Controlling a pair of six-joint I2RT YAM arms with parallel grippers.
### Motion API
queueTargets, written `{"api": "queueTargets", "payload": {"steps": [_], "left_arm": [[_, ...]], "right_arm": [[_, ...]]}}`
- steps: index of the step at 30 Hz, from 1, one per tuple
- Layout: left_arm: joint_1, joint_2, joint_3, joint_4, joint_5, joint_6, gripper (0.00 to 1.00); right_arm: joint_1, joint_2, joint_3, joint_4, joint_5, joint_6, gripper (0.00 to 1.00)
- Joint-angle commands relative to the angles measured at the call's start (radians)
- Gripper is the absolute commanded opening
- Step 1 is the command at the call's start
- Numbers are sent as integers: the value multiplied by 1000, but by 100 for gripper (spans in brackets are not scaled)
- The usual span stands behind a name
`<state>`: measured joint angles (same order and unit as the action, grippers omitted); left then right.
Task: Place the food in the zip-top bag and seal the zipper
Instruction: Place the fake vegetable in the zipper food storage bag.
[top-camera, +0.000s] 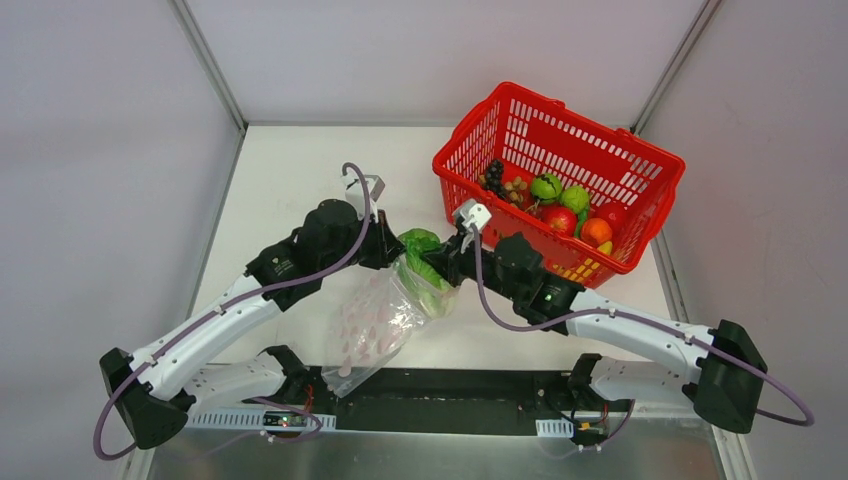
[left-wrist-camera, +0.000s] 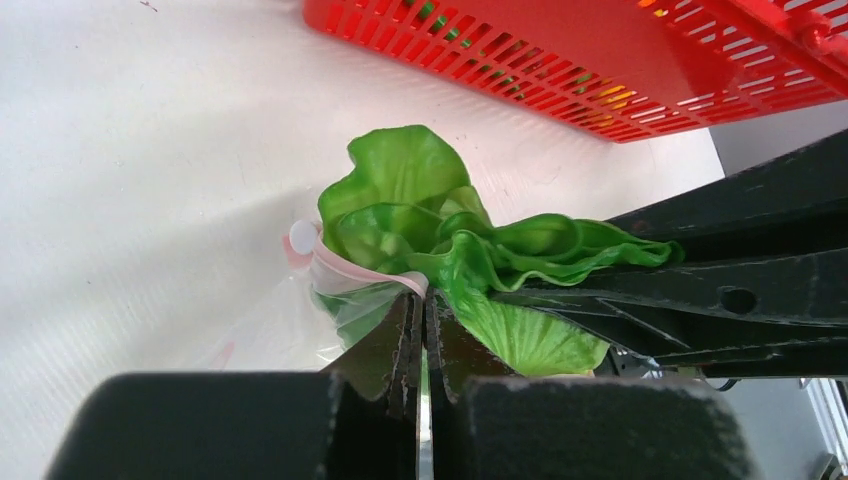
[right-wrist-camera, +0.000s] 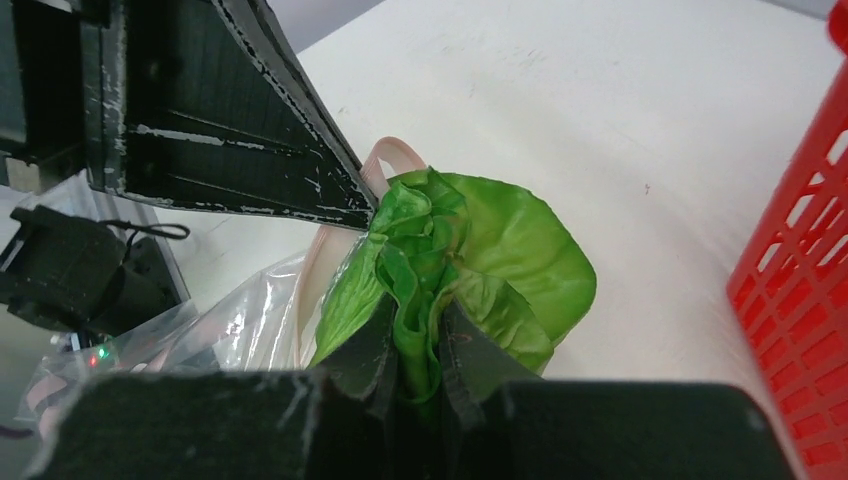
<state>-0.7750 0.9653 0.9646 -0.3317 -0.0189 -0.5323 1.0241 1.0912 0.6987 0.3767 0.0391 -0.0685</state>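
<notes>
The clear zip-top bag (top-camera: 372, 325) hangs from my left gripper (top-camera: 388, 247), which is shut on the bag's mouth edge (left-wrist-camera: 424, 298). The pink zipper (left-wrist-camera: 338, 265) curves open beside the fingertips. My right gripper (top-camera: 441, 268) is shut on the green lettuce (top-camera: 423, 250) and holds it at the bag's mouth, its lower leaves partly inside the plastic. In the right wrist view the gripper (right-wrist-camera: 413, 310) pinches the lettuce (right-wrist-camera: 490, 240) next to the bag (right-wrist-camera: 235, 320) and the zipper (right-wrist-camera: 318, 265). The other food (top-camera: 560, 205) lies in the basket.
The red mesh basket (top-camera: 640, 165) stands at the back right, close behind the right arm, and holds grapes (top-camera: 494, 175), green, red and orange fruits. It also shows in the left wrist view (left-wrist-camera: 600, 50) and the right wrist view (right-wrist-camera: 800, 300). White walls enclose the table.
</notes>
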Motion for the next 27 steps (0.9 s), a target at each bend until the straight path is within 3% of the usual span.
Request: {"api": "queueTargets", "payload": {"steps": [1, 10, 15, 20, 27], "left_arm": [[13, 2, 21, 54, 11, 37, 0], [13, -13, -1, 44, -13, 58, 0], [13, 3, -13, 39, -5, 72, 0], [13, -5, -47, 100, 7, 86, 0], [13, 18, -24, 41, -71, 102, 0]], "right_arm": [[1, 55, 79, -115, -178, -33, 0], [-30, 200, 178, -272, -188, -33, 0], [-103, 246, 219, -291, -424, 45, 3], [-109, 320, 311, -444, -469, 25, 5], [-111, 228, 200, -284, -469, 14, 2]]}}
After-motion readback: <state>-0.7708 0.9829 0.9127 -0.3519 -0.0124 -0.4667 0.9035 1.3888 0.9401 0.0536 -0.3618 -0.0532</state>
